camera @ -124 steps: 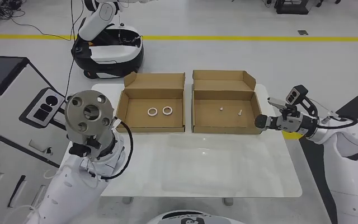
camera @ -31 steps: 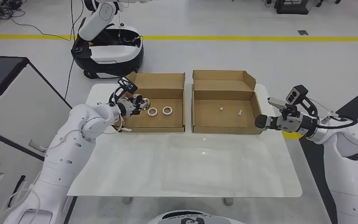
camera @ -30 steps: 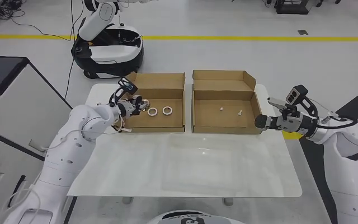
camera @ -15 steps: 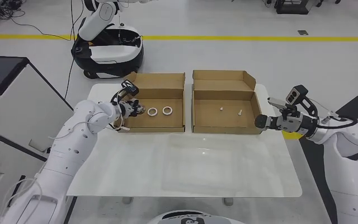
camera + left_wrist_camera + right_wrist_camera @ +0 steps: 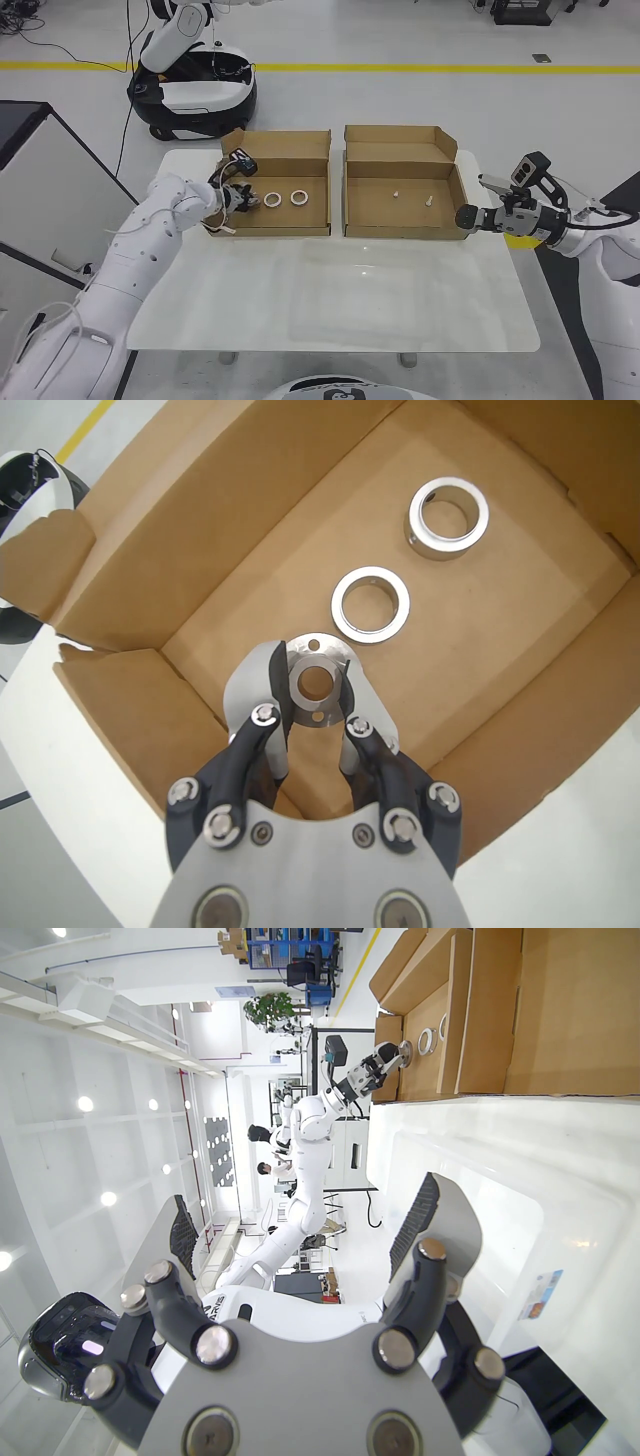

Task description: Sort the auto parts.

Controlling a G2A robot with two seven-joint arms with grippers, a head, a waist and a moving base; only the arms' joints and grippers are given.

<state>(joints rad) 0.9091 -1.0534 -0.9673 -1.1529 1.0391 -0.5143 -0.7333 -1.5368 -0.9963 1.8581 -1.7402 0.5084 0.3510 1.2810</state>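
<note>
While the two open cardboard boxes stand side by side along the far edge of the bench (image 5: 360,300), their raised walls and flaps fence in everything inside. Another robot's base (image 5: 195,95) sits on the floor beyond the far left corner.

The left box (image 5: 275,152), toward the far left corner, holds two metal rings lying flat: the near ring (image 5: 337,605) and the far ring (image 5: 440,550), close together but apart. The left gripper (image 5: 314,672) reaches over that box's left wall, its fingers (image 5: 235,695) clenched on a round flange (image 5: 327,648). They press on opposite sides of its raised hub, and the bored centre shows between them. The flange sits just beside the near ring, on the side toward the bench's left edge.

The right box (image 5: 400,150) contains two small pale parts (image 5: 397,194), too small to identify. The right gripper (image 5: 305,1198) hangs off the bench's right edge near that box's near right corner, fingers spread wide and holding nothing.

The fingers cover the flange's rim on both sides. Whether it touches the box floor cannot be told.
</note>
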